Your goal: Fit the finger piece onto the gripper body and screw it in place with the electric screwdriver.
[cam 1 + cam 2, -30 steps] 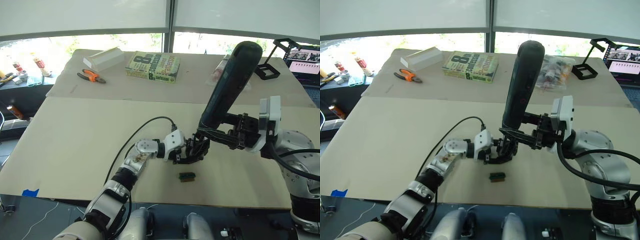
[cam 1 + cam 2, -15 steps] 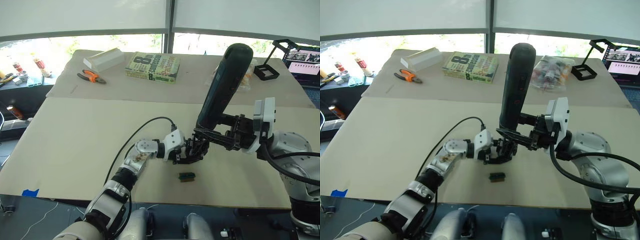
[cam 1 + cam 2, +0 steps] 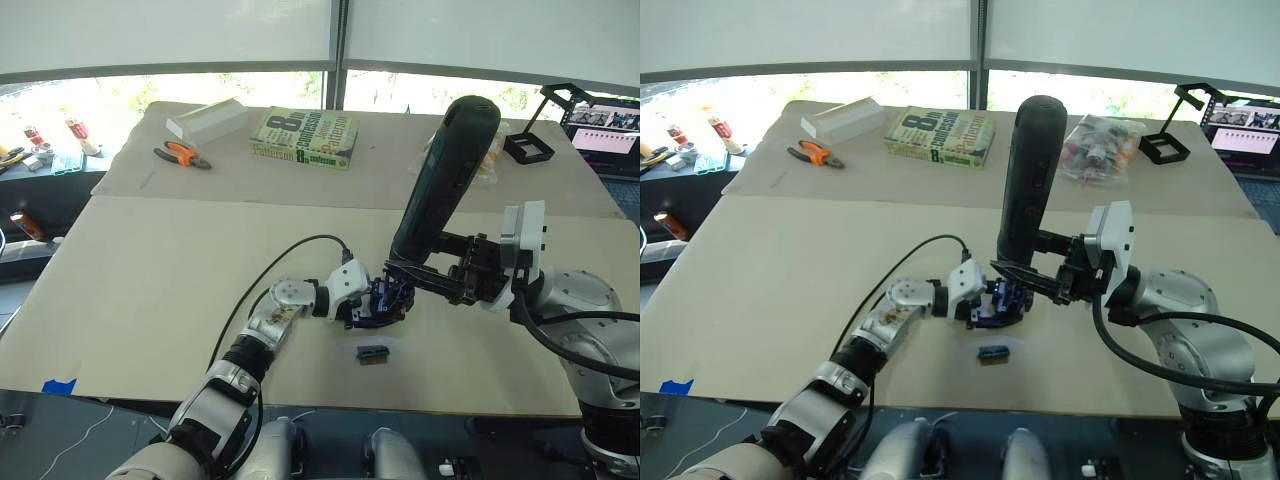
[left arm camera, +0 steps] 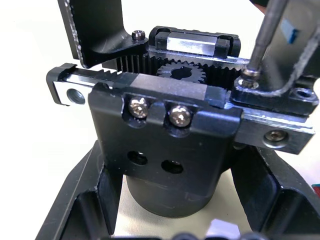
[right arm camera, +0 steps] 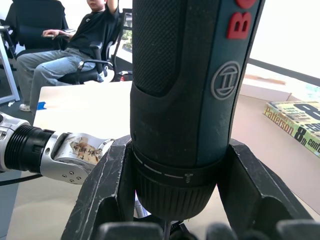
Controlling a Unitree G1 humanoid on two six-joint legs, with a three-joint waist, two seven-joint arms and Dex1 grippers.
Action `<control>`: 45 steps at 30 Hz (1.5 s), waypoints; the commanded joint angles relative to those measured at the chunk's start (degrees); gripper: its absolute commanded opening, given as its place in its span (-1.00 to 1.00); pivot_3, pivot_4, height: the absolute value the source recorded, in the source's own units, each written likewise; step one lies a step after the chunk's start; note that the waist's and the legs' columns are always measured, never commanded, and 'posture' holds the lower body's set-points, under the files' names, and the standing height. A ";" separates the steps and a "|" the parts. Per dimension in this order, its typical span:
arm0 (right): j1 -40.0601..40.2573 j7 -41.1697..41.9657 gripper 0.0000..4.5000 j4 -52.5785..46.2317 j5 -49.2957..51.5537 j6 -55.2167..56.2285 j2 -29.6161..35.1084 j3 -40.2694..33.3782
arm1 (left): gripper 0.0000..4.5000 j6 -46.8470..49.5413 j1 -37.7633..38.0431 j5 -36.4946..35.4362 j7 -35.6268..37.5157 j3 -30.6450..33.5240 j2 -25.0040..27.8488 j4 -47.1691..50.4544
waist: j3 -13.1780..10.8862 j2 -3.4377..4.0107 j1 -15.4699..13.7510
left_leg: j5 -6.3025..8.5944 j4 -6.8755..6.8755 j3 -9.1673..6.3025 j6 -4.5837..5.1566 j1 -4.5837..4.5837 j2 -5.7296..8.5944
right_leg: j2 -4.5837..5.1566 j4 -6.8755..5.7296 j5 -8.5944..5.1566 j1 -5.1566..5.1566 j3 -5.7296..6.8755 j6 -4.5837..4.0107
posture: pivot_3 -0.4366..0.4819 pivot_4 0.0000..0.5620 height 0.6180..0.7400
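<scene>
Near the front middle of the counter, the left pincer is clamped on the gripper body, which sits between its two black fingers. In the left wrist view the body shows a toothed rack, a small gear and two bright screw heads on its front face.

The right pincer grips the electric screwdriver around its lower collar — the thick dark barrel stands nearly upright, leaning toward 1 o'clock, with its head high above the counter. Its thin metal bit comes down onto a screw at the top corner of the gripper body, where a black finger piece lies on the metal rail; the bit tip touches the screw head.

A tiny green-topped block lies on the counter just at 6 o'clock of the gripper body, apart from it. Toward 11 o'clock, well away at the far side, sit a book, a white box and orange-handled pliers. A clear bag of small parts lies at 1 o'clock — beyond it a black stand.

In the right wrist view a person sits on a chair behind the counter.
</scene>
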State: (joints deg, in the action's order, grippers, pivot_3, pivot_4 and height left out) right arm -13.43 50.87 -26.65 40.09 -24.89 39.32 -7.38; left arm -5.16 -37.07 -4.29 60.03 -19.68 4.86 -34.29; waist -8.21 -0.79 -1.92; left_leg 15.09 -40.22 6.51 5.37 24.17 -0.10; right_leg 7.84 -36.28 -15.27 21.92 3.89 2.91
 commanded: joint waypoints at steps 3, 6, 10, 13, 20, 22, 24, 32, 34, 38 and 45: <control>1.57 0.41 -0.14 1.95 -1.78 -2.09 1.51 1.44 | 0.15 -0.25 0.36 0.29 0.61 -0.06 0.25 1.46 | 0.00 0.00 0.01 | 0.00 0.01 0.00 0.00 0.00 0.00 | 0.03 0.01 0.00 0.00 0.00 0.00 | -0.05 -0.47 1.00; 1.14 0.62 -0.14 1.89 -1.42 -2.14 1.88 1.14 | 0.15 -0.29 0.38 0.34 0.61 -0.11 0.23 1.45 | 0.00 0.00 0.02 | 0.00 0.01 0.00 0.00 0.00 0.00 | 0.05 0.02 0.00 0.00 0.01 0.00 | -0.05 -0.47 1.00; 0.36 0.89 -0.14 1.78 -0.80 -2.36 2.08 0.83 | 0.15 -0.47 0.26 0.38 0.63 -0.07 0.26 1.20 | 0.00 0.00 0.03 | 0.00 0.02 0.00 0.01 0.01 0.00 | 0.07 0.03 0.00 0.00 0.02 0.00 | -0.05 -0.47 1.00; -0.03 1.11 -0.14 1.35 -0.17 -2.49 2.30 0.39 | 0.15 -0.45 0.29 0.42 0.56 -0.10 0.24 1.26 | 0.00 0.00 0.03 | 0.01 0.02 0.00 0.01 0.01 0.01 | 0.09 0.04 0.00 0.01 0.02 0.00 | -0.05 -0.47 1.00; -1.74 1.13 -0.14 -0.12 1.94 -2.78 3.33 -1.24 | 0.15 -0.76 0.27 0.73 0.46 -0.24 0.31 0.96 | 0.00 0.00 0.04 | 0.01 0.04 0.00 0.02 0.03 0.01 | 0.15 0.04 0.00 0.03 0.04 -0.01 | -0.05 -0.47 1.00; -2.98 0.34 -0.14 -1.47 3.94 -3.63 3.37 -2.26 | 0.15 -1.03 0.23 0.91 0.39 -0.26 0.36 0.56 | 0.00 0.00 0.05 | 0.01 0.04 0.00 0.02 0.05 0.02 | 0.17 0.04 0.01 0.05 0.04 0.00 | -0.05 -0.47 1.00; -4.01 -0.25 -0.14 -2.57 5.24 -3.89 3.30 -3.30 | 0.15 -1.25 0.24 1.16 0.28 -0.34 0.40 0.20 | -0.01 -0.01 0.06 | 0.01 0.04 0.00 0.02 0.09 0.02 | 0.19 0.04 0.01 0.10 0.04 -0.01 | -0.05 -0.47 1.00; -4.83 0.61 -0.14 -5.82 10.12 0.09 1.23 -9.52 | 0.15 -1.27 0.76 2.03 -0.42 -0.79 0.97 -0.15 | -0.01 -0.01 0.05 | 0.02 0.06 0.01 0.03 0.21 0.07 | 0.19 0.05 0.01 0.21 0.09 0.00 | -0.05 -0.47 1.00; -4.07 1.15 -0.14 -6.46 10.41 0.61 1.39 -10.38 | 0.15 -1.29 0.82 2.19 -0.62 -0.86 1.10 -0.28 | -0.01 -0.01 0.07 | 0.02 0.06 0.01 0.03 0.20 0.07 | 0.18 0.05 0.01 0.20 0.10 0.00 | -0.05 -0.47 1.00; -3.16 1.86 -0.14 -7.40 10.76 0.91 1.63 -11.55 | 0.15 -1.52 0.82 2.33 -0.90 -0.94 1.27 -0.53 | -0.01 -0.01 0.17 | 0.02 0.05 0.01 0.04 0.19 0.06 | 0.17 0.02 0.01 0.19 0.09 0.00 | -0.05 -0.47 1.00; -3.30 -0.08 -0.14 -9.29 12.37 -0.09 2.68 -14.19 | 0.15 -0.65 0.89 1.46 -0.53 -0.41 1.63 -0.27 | -0.01 -0.01 0.40 | 0.03 0.06 0.01 0.05 0.19 0.06 | 0.18 0.02 0.01 0.20 0.09 0.00 | -0.05 -0.47 1.00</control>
State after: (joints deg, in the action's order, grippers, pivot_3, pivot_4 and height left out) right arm -15.77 51.64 -33.23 50.13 -26.14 41.24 -18.10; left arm -7.04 -37.06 -3.99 59.71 -20.16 5.50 -34.29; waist -8.22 -0.81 -1.52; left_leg 15.12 -40.16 6.52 5.42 24.36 -0.03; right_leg 8.02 -36.26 -15.26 22.13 3.98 2.91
